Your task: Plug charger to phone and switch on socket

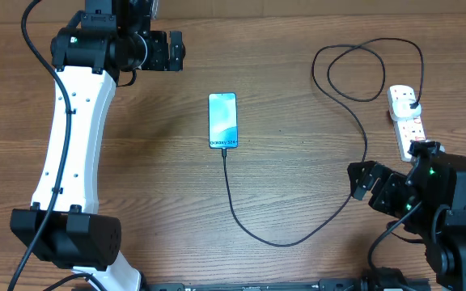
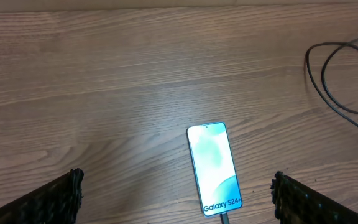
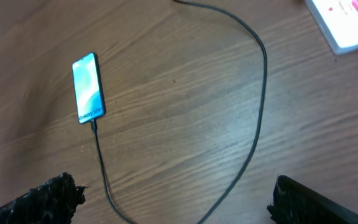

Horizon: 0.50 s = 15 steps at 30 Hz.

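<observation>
Phone (image 1: 222, 120) first: where does it lie?

In the middle of the table (image 1: 152, 186), flat, with the screen up and lit light blue. Its edge with the text points toward the robot's side.

And the charger (image 3: 264, 68)?

Its small tip sits in that lower edge of the phone. From there the thin black cable runs toward the robot and bends to the right. It then goes up past the right arm and makes 1 loop at the far right. Its plug (image 1: 411, 102) stands in the socket (image 1: 401, 123), near the socket's far end.

Is the socket switched on?

I cannot tell, the switches are too small to read.

What about the 2 grippers?

The left gripper (image 1: 180, 51) is on the far left, well apart from the phone. Its fingers are spread wide and nothing is between them. The right gripper (image 1: 353, 184) is at the near right, close to the near end of the socket. It is also spread wide and empty. The cable passes just beside it.
</observation>
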{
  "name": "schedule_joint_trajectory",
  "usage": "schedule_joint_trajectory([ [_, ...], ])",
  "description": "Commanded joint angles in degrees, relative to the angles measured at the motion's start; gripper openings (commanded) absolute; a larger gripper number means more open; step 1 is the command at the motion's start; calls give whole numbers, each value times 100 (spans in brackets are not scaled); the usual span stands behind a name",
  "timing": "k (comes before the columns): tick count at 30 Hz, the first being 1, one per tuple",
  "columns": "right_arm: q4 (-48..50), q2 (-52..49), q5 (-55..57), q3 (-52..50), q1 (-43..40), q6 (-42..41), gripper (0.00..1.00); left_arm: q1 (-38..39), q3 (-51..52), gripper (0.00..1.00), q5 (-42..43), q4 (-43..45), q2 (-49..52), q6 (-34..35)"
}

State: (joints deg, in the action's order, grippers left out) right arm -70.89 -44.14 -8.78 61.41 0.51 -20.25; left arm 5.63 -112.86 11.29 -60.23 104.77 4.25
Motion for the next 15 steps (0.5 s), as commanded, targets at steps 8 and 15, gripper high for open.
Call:
schedule_joint_trajectory([
  [8,1036,1307,-28,-887,127,573,100,17,17,100,-33,7,-7,-87],
  [15,1543,2258,39,-1294,136,1014,100,17,17,100,-33,7,-7,-87],
])
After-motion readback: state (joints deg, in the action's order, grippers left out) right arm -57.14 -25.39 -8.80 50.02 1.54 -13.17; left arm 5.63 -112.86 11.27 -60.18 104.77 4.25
